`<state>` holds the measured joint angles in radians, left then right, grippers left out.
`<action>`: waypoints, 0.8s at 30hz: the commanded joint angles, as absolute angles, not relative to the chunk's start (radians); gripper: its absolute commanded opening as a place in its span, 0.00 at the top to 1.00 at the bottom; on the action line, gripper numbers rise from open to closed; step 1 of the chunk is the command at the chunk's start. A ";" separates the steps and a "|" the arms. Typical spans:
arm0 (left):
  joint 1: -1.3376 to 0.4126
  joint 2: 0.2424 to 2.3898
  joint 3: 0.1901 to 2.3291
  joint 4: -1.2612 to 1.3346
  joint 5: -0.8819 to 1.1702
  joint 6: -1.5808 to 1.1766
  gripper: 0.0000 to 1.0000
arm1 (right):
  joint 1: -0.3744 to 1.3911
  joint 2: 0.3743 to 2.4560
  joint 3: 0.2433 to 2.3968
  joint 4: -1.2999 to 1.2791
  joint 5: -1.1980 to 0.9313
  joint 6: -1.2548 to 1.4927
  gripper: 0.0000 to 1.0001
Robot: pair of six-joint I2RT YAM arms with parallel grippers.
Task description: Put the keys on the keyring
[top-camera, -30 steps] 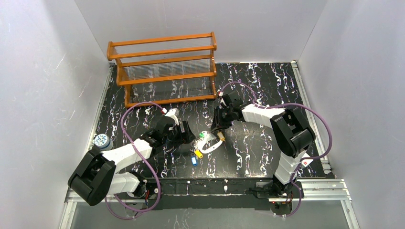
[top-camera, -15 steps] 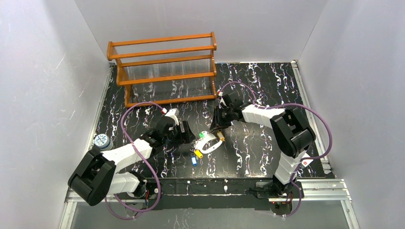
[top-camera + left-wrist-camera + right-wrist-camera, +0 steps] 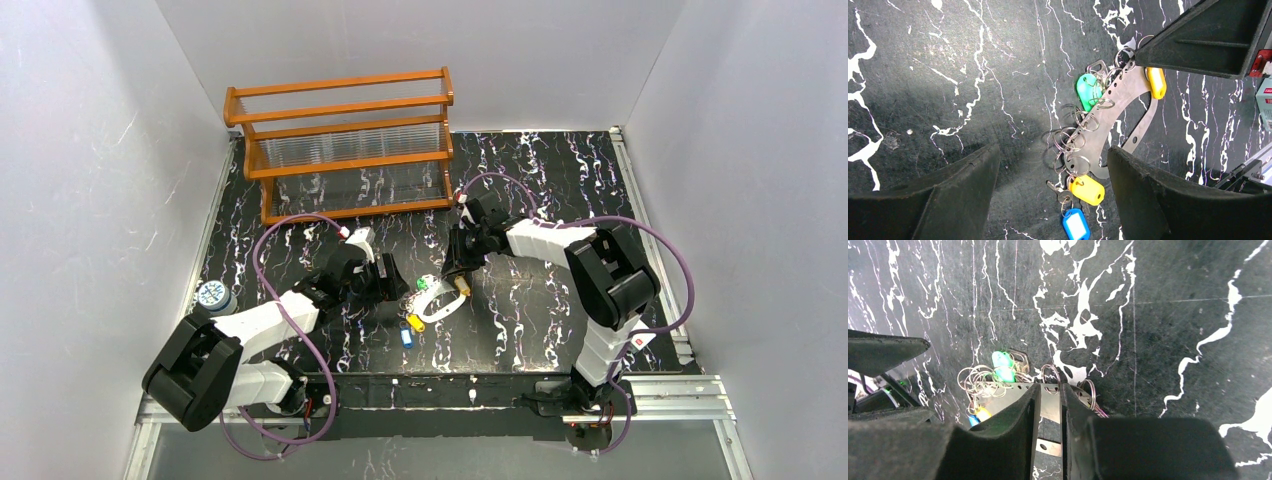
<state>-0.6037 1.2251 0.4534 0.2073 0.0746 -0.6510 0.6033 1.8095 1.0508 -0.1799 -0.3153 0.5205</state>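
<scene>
Wooden rack point(image 3: 340, 150) standing at back left of black marbled table point(image 3: 560, 170). Small round blue-white container point(image 3: 212, 295) at left edge, well apart from rack.

My left fingers point(image 3: 943, 200) stand wide apart over the marbled counter point(image 3: 923, 75). Between them lies the keyring point(image 3: 1108, 112), a curved metal strip, with a green key point(image 3: 1085, 86), a yellow key point(image 3: 1087, 190) and a blue key point(image 3: 1075, 225) close by.

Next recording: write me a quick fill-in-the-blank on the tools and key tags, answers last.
The left tool hangs over the table with its jaws ___.
The right tool has the metal ___ between its fingers.
At the bottom of the left wrist view, under a yellow tag, lies another tag, coloured ___.
Missing words: open; plate; blue.
</scene>
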 commanded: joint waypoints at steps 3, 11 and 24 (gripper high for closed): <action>-0.597 1.204 0.468 0.185 0.071 -0.639 0.24 | 0.601 1.842 1.057 -0.116 -0.434 0.532 0.78; -0.597 1.202 0.465 0.187 0.068 -0.640 0.24 | 0.601 1.860 1.063 -0.099 -0.439 0.527 0.85; -0.597 1.189 0.459 0.183 0.063 -0.641 0.24 | 0.600 1.884 1.065 -0.038 -0.477 0.494 0.75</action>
<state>-0.6037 1.2156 0.4534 0.2043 0.0715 -0.6476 0.6025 1.8675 1.0508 -0.0811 -0.4526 0.5194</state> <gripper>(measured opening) 0.763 0.235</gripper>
